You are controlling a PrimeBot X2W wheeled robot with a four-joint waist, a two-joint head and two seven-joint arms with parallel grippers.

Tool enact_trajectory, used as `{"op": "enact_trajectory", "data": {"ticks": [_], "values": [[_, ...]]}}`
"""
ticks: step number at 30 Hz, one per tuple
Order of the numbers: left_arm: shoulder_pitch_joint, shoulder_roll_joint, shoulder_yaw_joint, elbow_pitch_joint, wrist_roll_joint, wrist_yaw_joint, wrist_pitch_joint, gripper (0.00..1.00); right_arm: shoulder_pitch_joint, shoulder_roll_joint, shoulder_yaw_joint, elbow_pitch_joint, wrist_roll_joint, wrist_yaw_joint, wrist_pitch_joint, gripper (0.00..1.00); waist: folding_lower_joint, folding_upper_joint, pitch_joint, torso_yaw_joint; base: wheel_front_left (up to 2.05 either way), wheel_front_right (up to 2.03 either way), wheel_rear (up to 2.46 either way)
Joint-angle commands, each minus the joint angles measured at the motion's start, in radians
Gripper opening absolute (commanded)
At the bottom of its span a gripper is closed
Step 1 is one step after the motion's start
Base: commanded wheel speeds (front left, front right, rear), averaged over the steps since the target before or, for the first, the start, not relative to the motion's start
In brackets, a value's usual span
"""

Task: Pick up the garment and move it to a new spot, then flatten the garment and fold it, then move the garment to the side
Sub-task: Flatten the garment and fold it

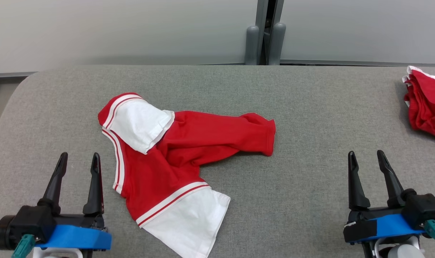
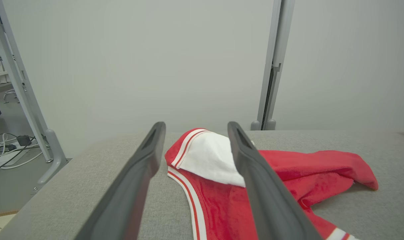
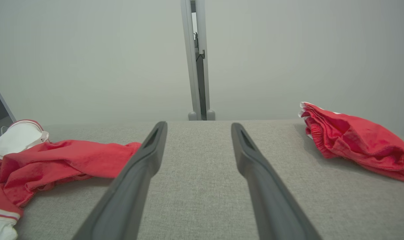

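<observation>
Now left gripper (image 1: 79, 157) and right gripper (image 1: 366, 155) gape, empty

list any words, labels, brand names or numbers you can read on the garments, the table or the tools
There is no readable text in any of these views.
Red and white garment: plain stripes only, no print or legible label.
Second red garment at the far right of the table: no tag can be read.
Blue tape behind the left tool, and the same tape behind the right tool: blank.
</observation>
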Motion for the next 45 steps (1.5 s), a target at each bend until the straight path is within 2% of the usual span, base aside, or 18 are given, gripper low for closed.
{"op": "enact_trajectory", "data": {"ticks": [1, 3, 13, 19, 25, 32, 36, 45], "values": [[0.016, -0.002, 0.009, -0.009, 0.007, 0.002, -0.003, 1.00, 0.008, -0.001, 0.003, 0.002, 0.000, 0.000, -0.002, 1.00, 0.0002, 0.0000, -0.004, 0.002, 0.00, 0.00, 0.00], [0.059, -0.026, 0.027, -0.040, 0.021, -0.001, -0.003, 1.00, 0.021, -0.001, 0.005, 0.006, 0.005, 0.000, -0.003, 1.00, 0.0002, 0.0000, -0.012, 0.005, 0.00, 0.00, 0.00], [0.095, -0.067, 0.046, -0.057, 0.059, -0.034, -0.003, 1.00, 0.018, -0.001, 0.017, 0.010, -0.001, 0.000, 0.004, 1.00, 0.0002, 0.0000, -0.024, 0.025, 0.00, 0.00, 0.00], [0.069, -0.089, 0.054, -0.053, 0.078, -0.054, -0.003, 1.00, -0.077, -0.001, 0.098, 0.012, -0.029, 0.000, 0.036, 1.00, 0.0002, 0.0000, -0.005, 0.043, 0.00, 0.00, 0.00], [0.041, -0.118, 0.053, -0.040, 0.094, -0.081, -0.003, 1.00, -0.226, -0.001, 0.173, 0.141, -0.050, 0.000, 0.133, 1.00, 0.0002, 0.0000, 0.030, 0.074, 0.00, 0.00, 0.00], [0.004, -0.152, 0.053, -0.024, 0.106, -0.112, -0.003, 1.00, -0.342, -0.001, 0.155, 0.360, -0.070, 0.000, 0.216, 1.00, 0.0002, 0.0000, 0.073, 0.131, 0.00, 0.00, 0.00], [-0.012, -0.171, 0.059, -0.016, 0.114, -0.124, -0.003, 1.00, -0.393, -0.001, 0.110, 0.491, -0.092, 0.000, 0.231, 1.00, 0.0002, 0.0000, 0.103, 0.162, 0.00, 0.00, 0.00], [-0.029, -0.192, 0.073, 0.000, 0.131, -0.144, -0.003, 1.00, -0.462, -0.001, 0.083, 0.653, -0.095, 0.000, 0.199, 1.00, 0.0002, 0.0000, 0.118, 0.185, 0.00, 0.00, 0.00]]}}
